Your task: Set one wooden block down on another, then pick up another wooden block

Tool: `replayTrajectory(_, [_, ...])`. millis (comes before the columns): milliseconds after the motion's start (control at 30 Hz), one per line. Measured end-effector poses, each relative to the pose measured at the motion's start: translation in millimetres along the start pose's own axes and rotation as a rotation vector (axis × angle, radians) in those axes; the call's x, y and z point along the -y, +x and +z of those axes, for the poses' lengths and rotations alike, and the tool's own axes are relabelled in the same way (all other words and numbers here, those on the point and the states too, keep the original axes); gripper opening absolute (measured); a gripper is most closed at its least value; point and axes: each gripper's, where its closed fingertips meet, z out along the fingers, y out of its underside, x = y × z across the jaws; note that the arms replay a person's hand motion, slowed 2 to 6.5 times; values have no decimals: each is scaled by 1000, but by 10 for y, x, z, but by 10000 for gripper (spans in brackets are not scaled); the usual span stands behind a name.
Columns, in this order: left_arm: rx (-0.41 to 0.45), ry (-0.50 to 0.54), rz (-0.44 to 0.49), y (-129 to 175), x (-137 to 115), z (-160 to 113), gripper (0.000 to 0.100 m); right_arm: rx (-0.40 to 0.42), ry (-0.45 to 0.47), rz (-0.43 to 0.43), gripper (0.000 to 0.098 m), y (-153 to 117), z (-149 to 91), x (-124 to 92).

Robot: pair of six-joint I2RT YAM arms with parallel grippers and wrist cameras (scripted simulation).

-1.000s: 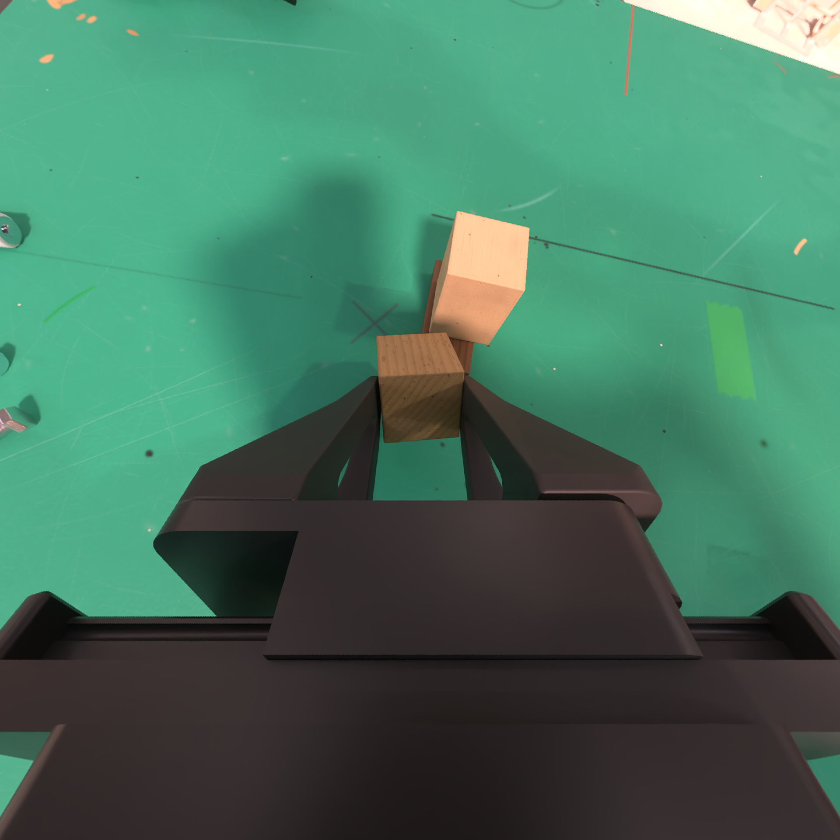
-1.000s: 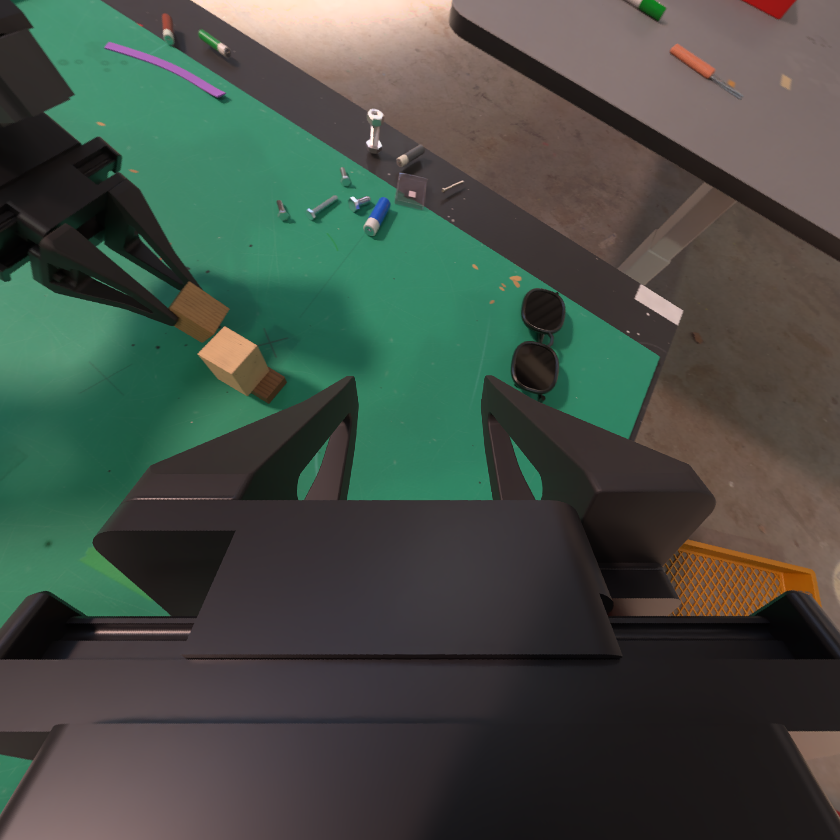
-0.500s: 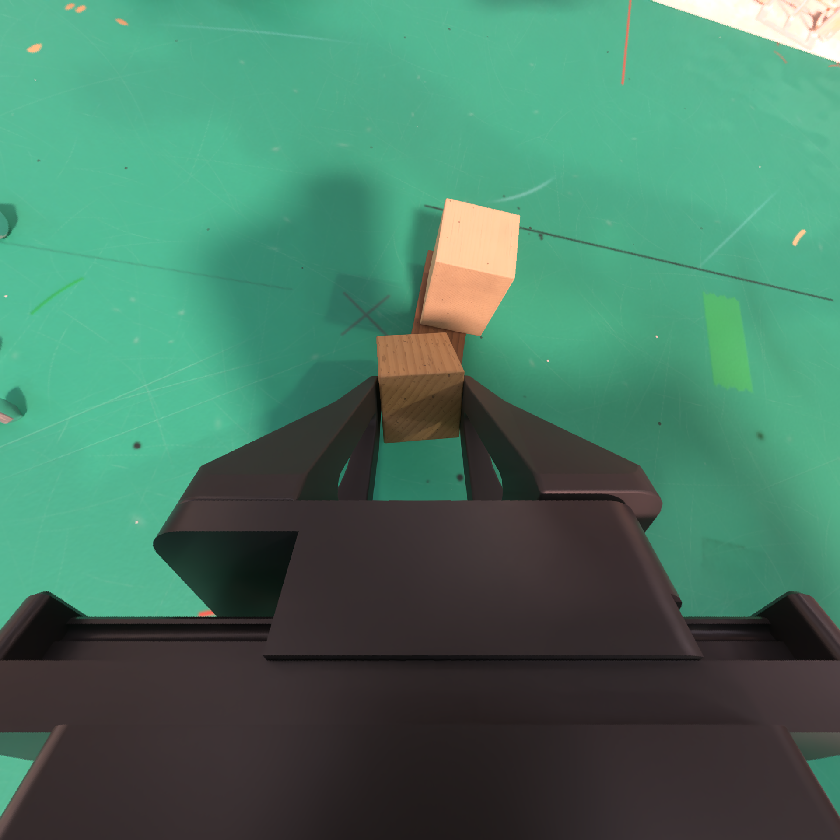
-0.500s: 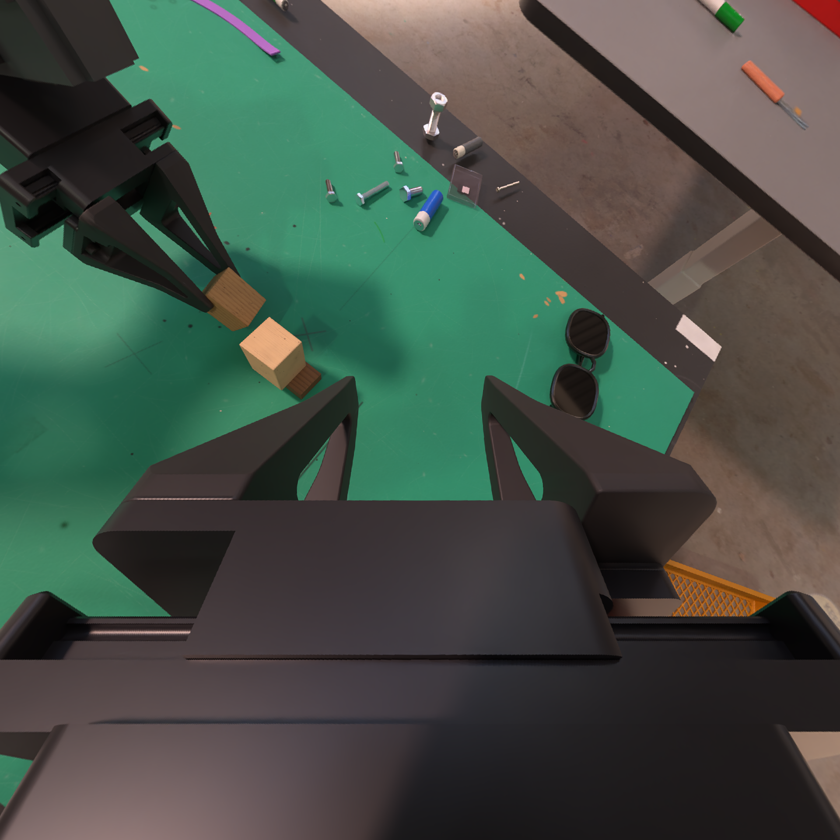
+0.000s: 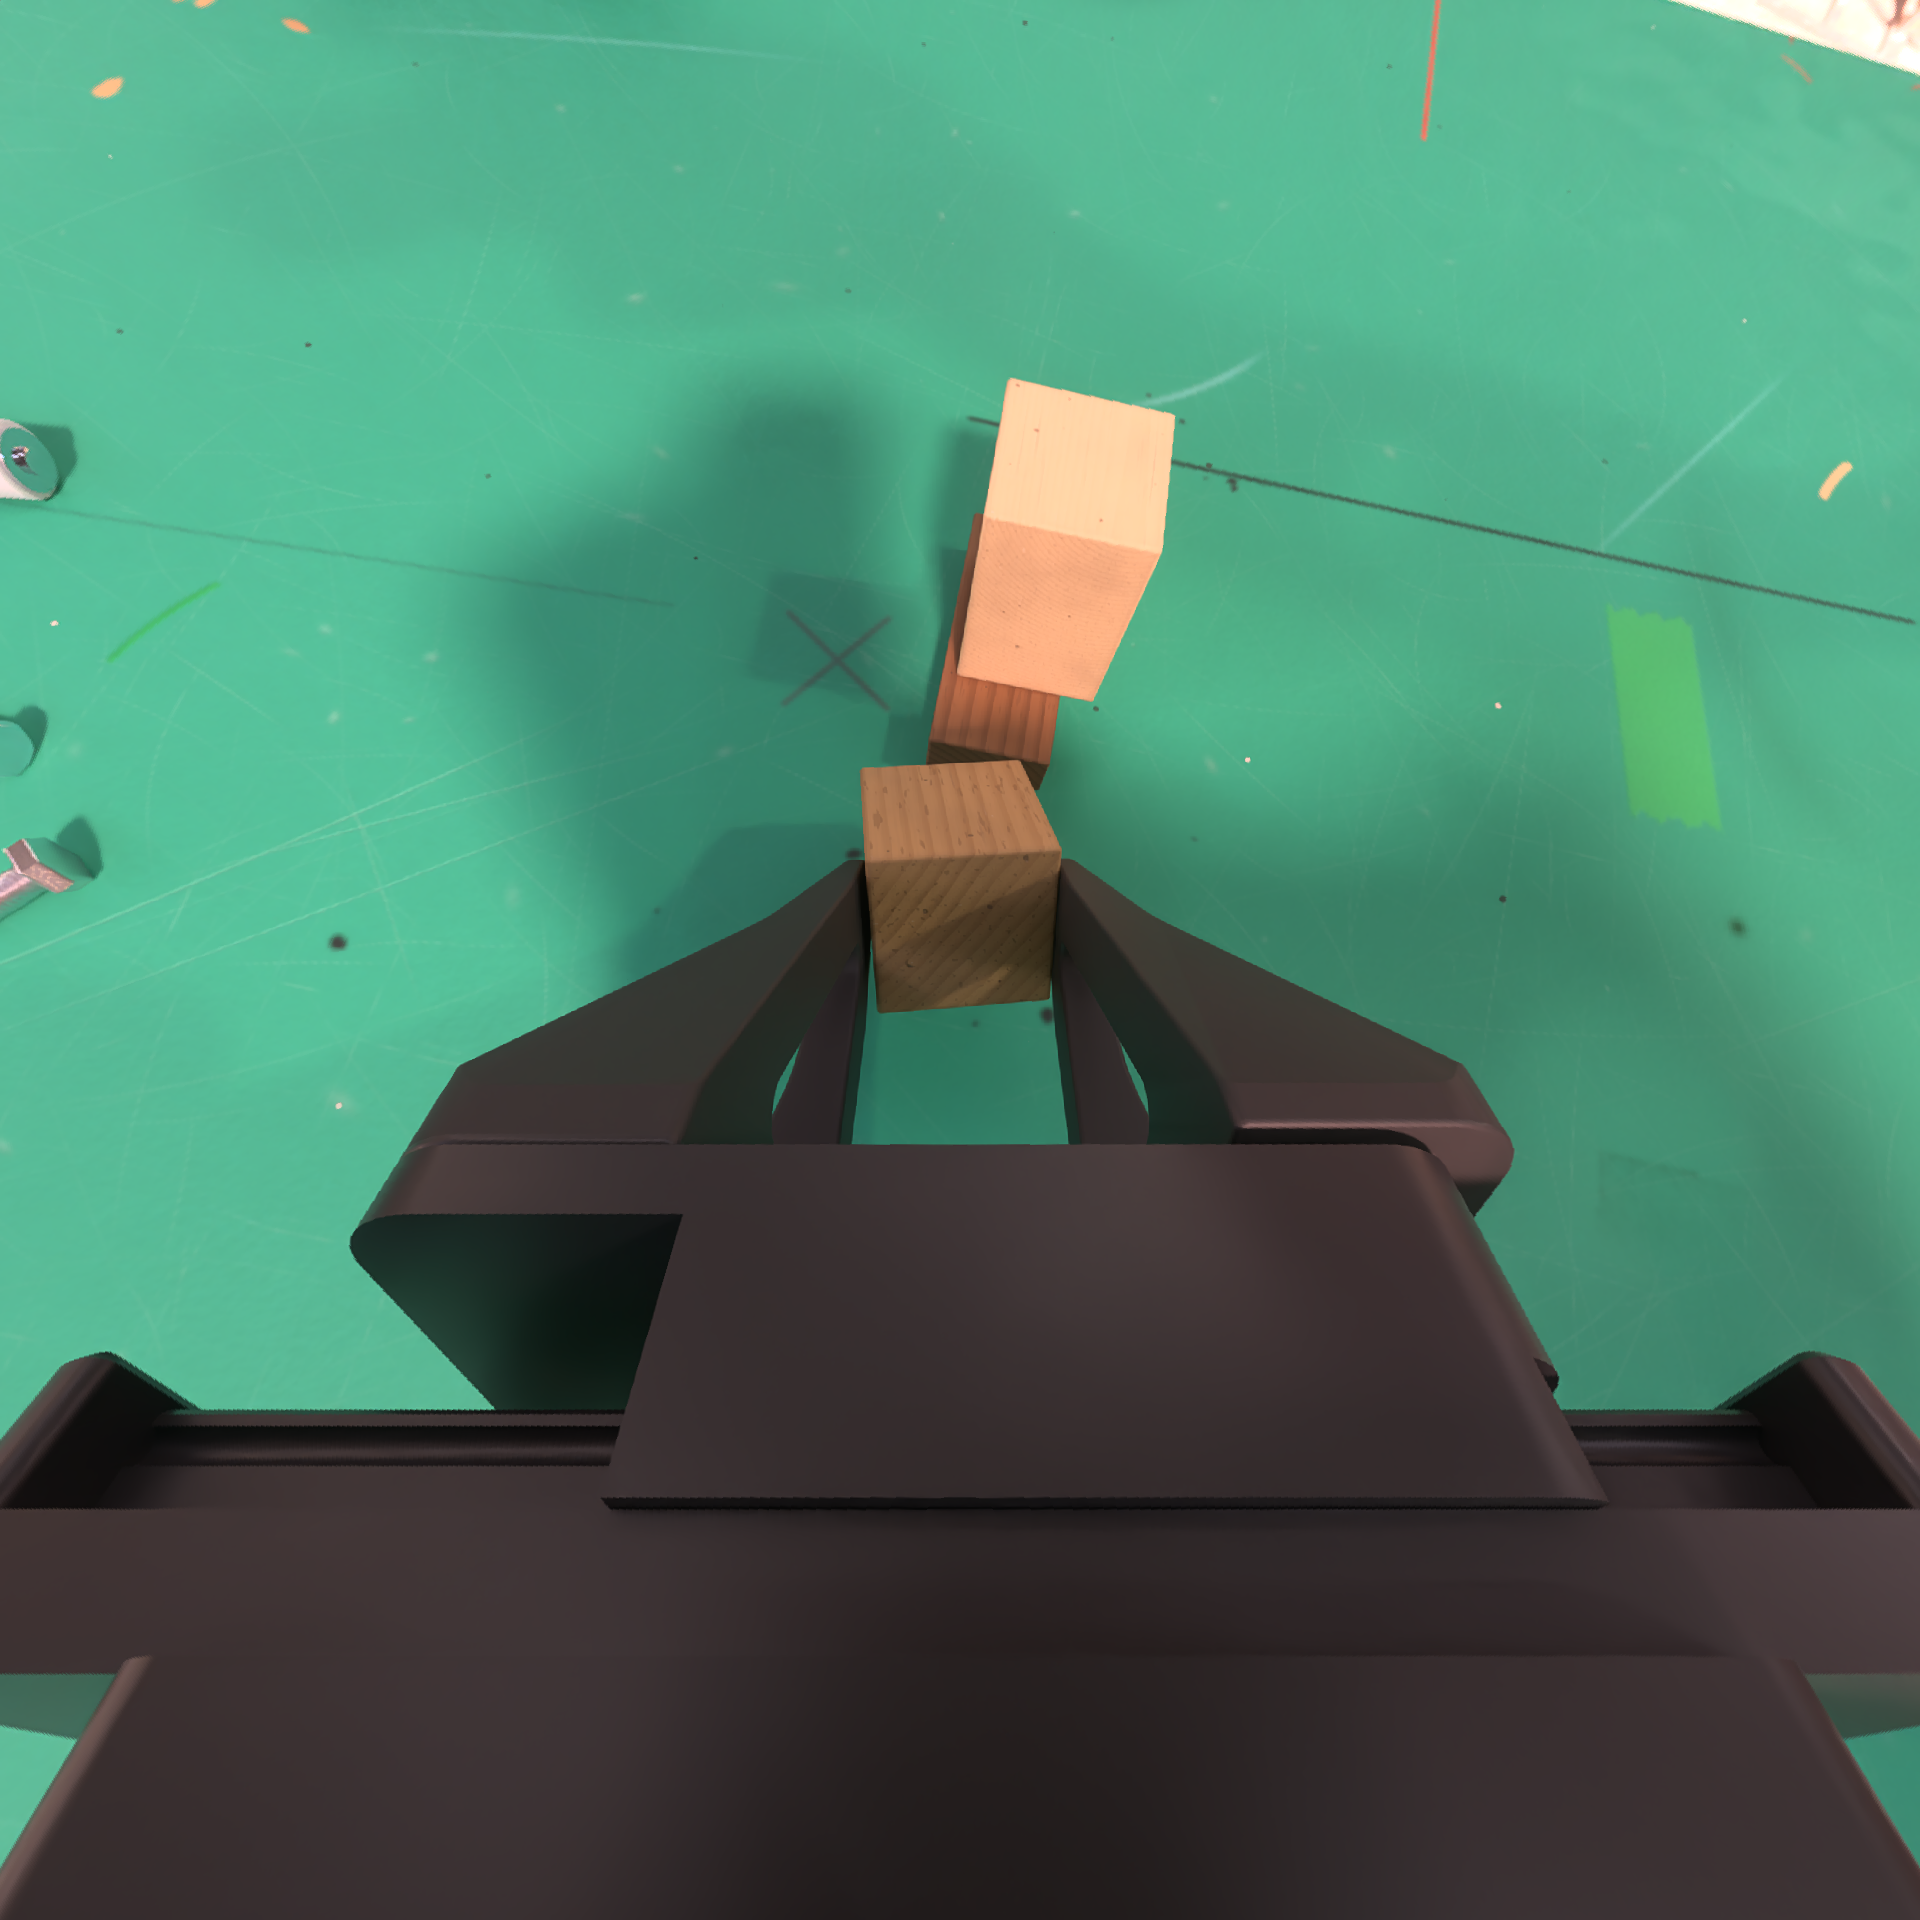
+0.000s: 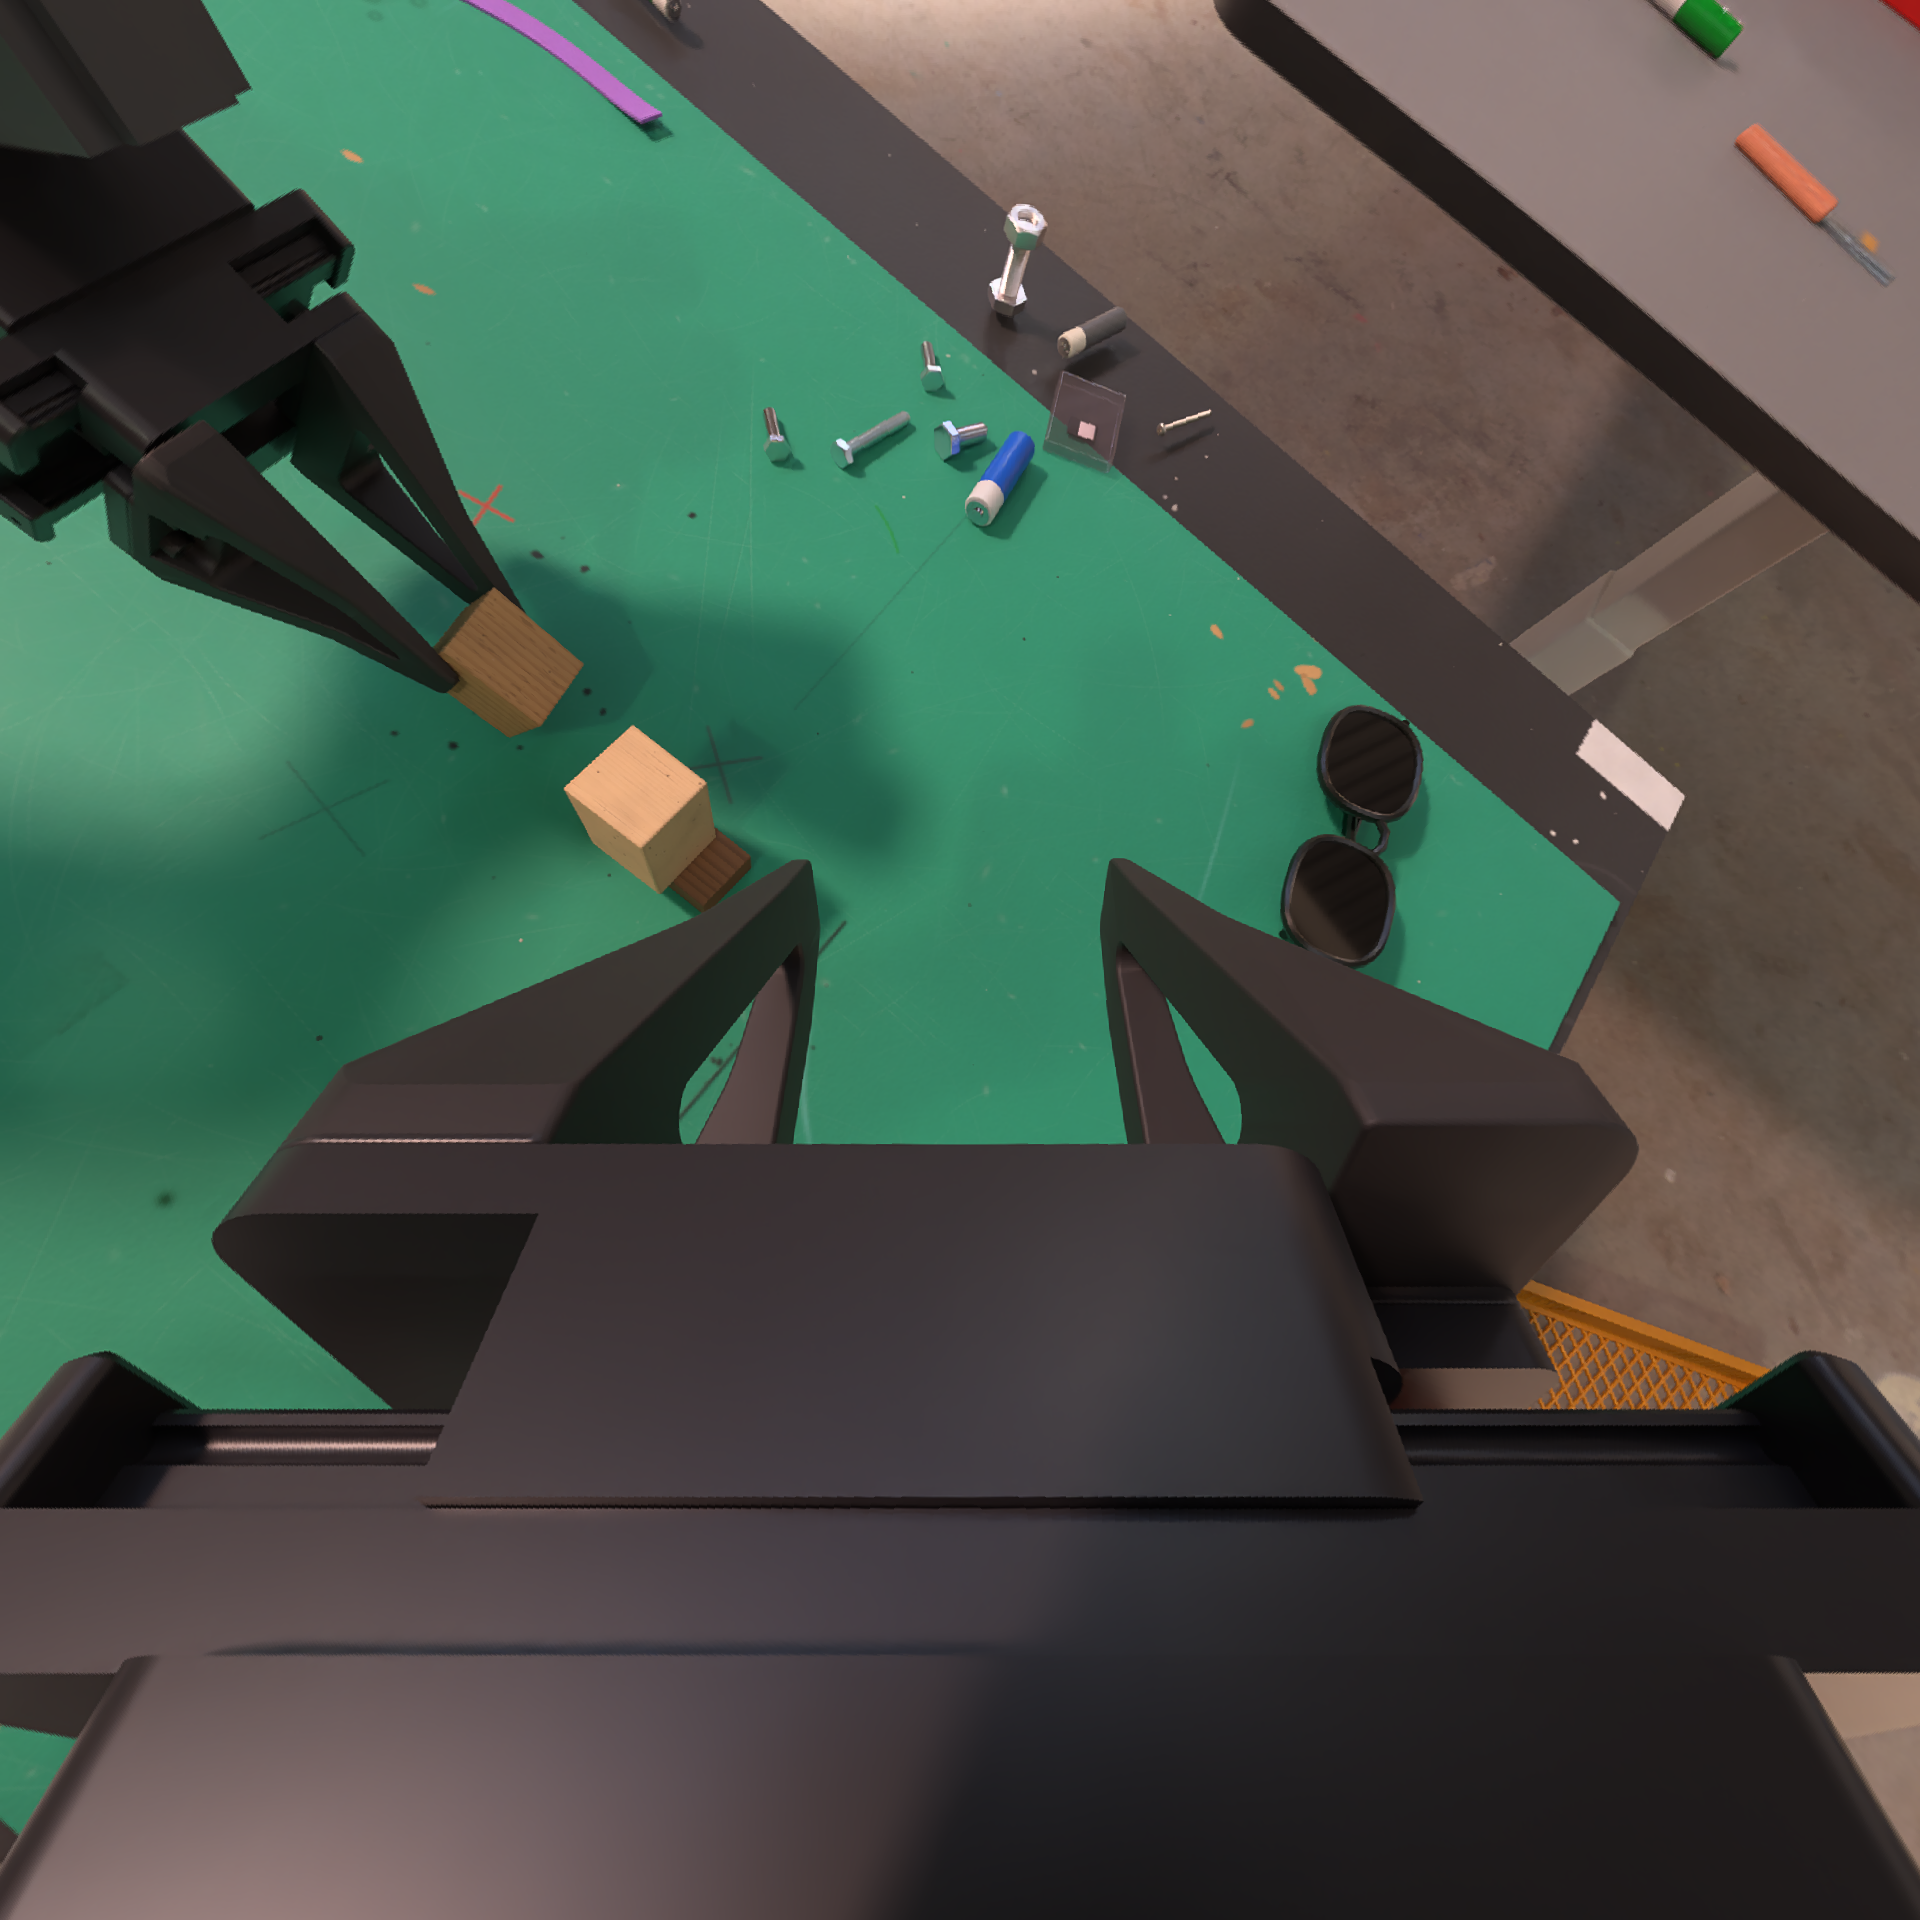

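My left gripper (image 5: 961,883) clamps the rigid, light brown block (image 5: 958,883) by opposite flat faces, near the pale block (image 5: 1070,540); my right gripper (image 6: 958,883) gapes empty.

Sunglasses (image 6: 1351,836) just right of right fingertips | bolts (image 6: 871,436), blue cylinder (image 6: 1000,478) ahead | purple strip (image 6: 566,52) far ahead-left

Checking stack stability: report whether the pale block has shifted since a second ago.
No. The pale block keeps its place beside the X mark, atop the dark block.
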Motion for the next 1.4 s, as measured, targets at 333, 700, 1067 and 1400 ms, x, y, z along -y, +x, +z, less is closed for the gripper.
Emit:
replayTrajectory(333, [80,-34,81,-89,-71,-57,293,4,4,8,463,5,-4,-4])
replayTrajectory(700, [99,-41,111,-122,-5,-32,293,2,4,14,463,20,-8,-17])
replayTrajectory(1067, [102,-28,102,-144,-3,24,293,0,0,20,463,47,-1,-38])
replayTrajectory(1400, [87,-19,118,-87,60,110,293,-2,-2,23,463,64,-1,-48])
